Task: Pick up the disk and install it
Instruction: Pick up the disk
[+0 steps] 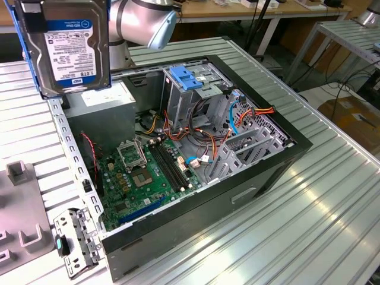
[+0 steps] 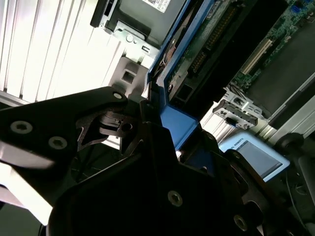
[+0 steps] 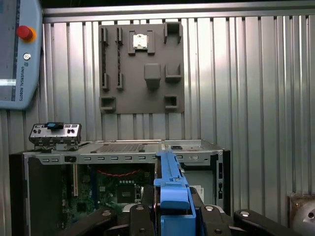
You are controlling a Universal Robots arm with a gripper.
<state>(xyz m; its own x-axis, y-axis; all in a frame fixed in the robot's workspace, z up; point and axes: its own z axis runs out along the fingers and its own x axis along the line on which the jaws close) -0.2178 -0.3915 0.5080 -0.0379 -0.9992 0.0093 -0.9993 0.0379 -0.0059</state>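
Note:
The disk (image 1: 74,44), a silver hard drive with a white and blue label and blue side rails, hangs upright in the air at the exterior view's upper left, above the rear corner of the open computer case (image 1: 300,142). In the first wrist view my gripper (image 3: 172,212) is shut on the disk, its black fingers (image 3: 143,214) pressing on either side of the blue rail (image 3: 172,184). The second wrist view shows the same hold, the gripper (image 2: 165,129) clamped on the disk's blue-railed edge (image 2: 181,124). The case lies below.
Inside the case are a green motherboard (image 1: 142,172), a grey power-supply box (image 1: 101,101), a metal drive cage with a blue bracket (image 1: 187,77) and loose cables (image 1: 237,119). A grey fixture plate (image 3: 142,69) and a teach pendant (image 3: 17,54) lie on the ribbed metal table (image 1: 332,202).

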